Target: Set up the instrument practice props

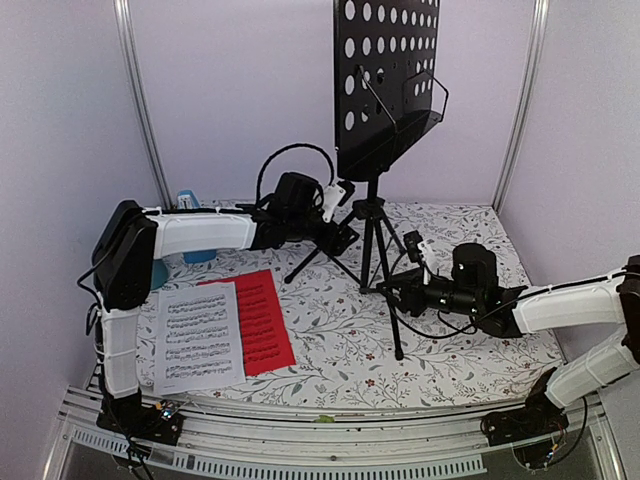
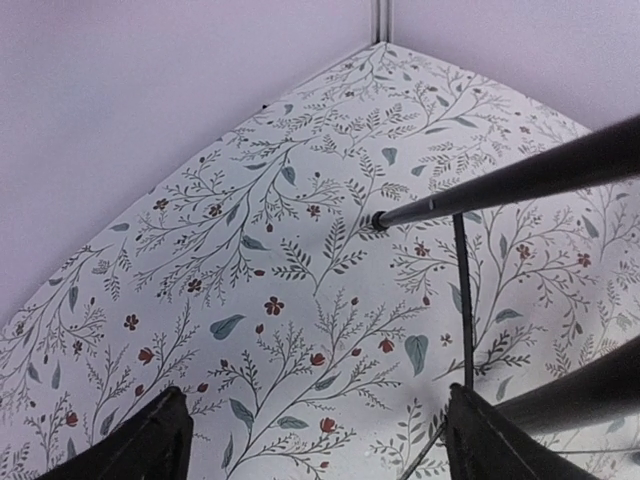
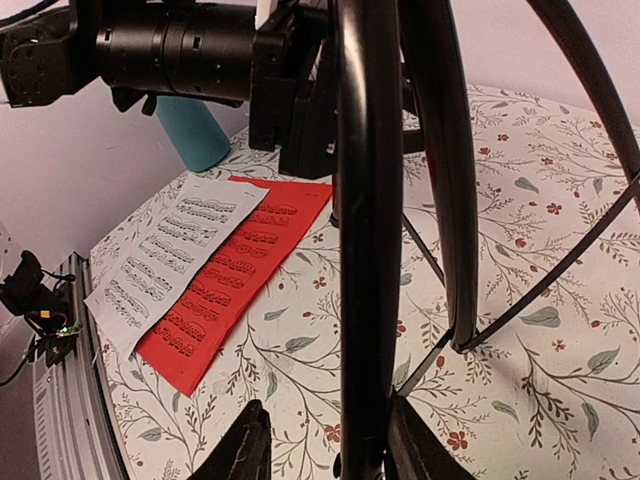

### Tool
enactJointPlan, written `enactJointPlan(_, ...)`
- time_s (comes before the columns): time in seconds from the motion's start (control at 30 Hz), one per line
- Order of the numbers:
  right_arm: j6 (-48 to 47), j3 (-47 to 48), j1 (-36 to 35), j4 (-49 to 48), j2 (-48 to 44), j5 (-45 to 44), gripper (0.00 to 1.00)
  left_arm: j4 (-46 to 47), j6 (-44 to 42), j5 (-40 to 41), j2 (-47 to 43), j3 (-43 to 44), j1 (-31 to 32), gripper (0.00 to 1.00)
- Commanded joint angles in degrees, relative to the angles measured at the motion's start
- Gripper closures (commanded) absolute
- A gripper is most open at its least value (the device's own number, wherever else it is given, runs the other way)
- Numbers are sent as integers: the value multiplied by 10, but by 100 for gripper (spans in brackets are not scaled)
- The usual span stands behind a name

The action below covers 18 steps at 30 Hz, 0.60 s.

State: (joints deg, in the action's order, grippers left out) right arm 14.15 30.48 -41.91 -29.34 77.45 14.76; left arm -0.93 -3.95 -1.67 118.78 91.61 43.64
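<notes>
The black tripod music stand point(image 1: 372, 235) stands at the table's middle, its hole-perforated desk point(image 1: 390, 80) high up. My right gripper point(image 1: 388, 286) is open around one tripod leg point(image 3: 365, 250); in the right wrist view point(image 3: 325, 450) the right finger touches the leg and a gap shows on the left. My left gripper point(image 1: 340, 232) is open and empty beside the stand's upper legs; its wrist view point(image 2: 315, 440) shows a leg point(image 2: 520, 175) to the right. The white sheet of music point(image 1: 197, 335) partly overlaps the red sheet point(image 1: 262, 318) at front left. A small blue metronome point(image 1: 187, 200) peeks from behind the left arm.
A teal cylinder cup point(image 3: 195, 135) stands at the back left, mostly behind my left arm point(image 1: 200, 232). The floral tablecloth point(image 1: 330, 350) covers the table. Pale walls close in at the back and sides. A metal rail point(image 1: 330, 435) runs along the near edge.
</notes>
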Motion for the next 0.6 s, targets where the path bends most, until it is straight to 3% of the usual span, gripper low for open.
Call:
enactJointPlan(0.0, 28, 27, -25, -8, 23, -51, 61, 44, 18, 15, -28, 15, -26, 8)
enactJointPlan(0.37, 50, 80, -76, -11, 88, -104, 58, 70, 92, 69, -170, -103, -27, 4)
enactJointPlan(0.57, 55, 99, -83, -14, 102, -96, 48, 62, 151, 97, -244, -183, -18, 5)
